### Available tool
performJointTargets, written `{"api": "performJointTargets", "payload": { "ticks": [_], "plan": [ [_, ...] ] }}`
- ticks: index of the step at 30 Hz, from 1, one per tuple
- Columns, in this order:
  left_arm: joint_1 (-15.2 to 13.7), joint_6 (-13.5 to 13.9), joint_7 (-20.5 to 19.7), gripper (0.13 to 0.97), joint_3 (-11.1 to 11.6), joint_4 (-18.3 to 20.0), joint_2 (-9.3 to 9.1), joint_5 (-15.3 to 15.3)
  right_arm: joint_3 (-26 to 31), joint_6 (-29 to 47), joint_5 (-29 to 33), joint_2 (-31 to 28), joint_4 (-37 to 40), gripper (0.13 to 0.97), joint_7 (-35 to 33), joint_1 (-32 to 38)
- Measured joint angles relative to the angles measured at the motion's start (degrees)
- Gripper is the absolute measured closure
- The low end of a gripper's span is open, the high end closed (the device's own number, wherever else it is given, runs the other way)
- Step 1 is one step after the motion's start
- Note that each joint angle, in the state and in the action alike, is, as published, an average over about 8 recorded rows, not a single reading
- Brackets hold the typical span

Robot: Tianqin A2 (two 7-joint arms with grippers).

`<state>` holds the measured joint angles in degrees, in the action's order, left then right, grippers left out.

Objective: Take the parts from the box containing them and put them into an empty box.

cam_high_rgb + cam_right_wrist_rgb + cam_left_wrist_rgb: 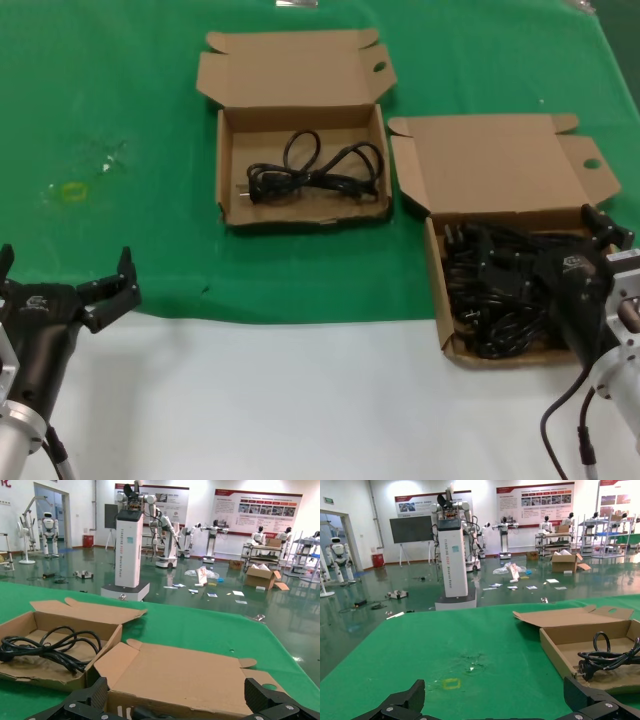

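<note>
Right gripper: fingers spread wide, empty, held still over the full box. Left gripper: fingers wide, parked at table edge. Other box: one cord inside.

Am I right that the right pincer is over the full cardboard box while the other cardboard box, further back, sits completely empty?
Not quite: the shallow brown cardboard box further back is not empty. The head view shows one looped black power cord lying in it. The rest holds: the right pincer is over the full cardboard box of black cords.
</note>
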<state>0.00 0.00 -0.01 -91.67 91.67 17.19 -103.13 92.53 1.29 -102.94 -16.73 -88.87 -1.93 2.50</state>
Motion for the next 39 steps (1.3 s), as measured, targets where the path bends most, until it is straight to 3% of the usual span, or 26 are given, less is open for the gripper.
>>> {"api": "performJointTargets", "payload": {
  "ticks": [39],
  "plan": [
    [0.0,0.0,0.0,0.132,0.0,0.0,0.00,0.0,0.0,0.0,0.0,0.0,0.0,0.129,0.0,0.0]
  ]
}}
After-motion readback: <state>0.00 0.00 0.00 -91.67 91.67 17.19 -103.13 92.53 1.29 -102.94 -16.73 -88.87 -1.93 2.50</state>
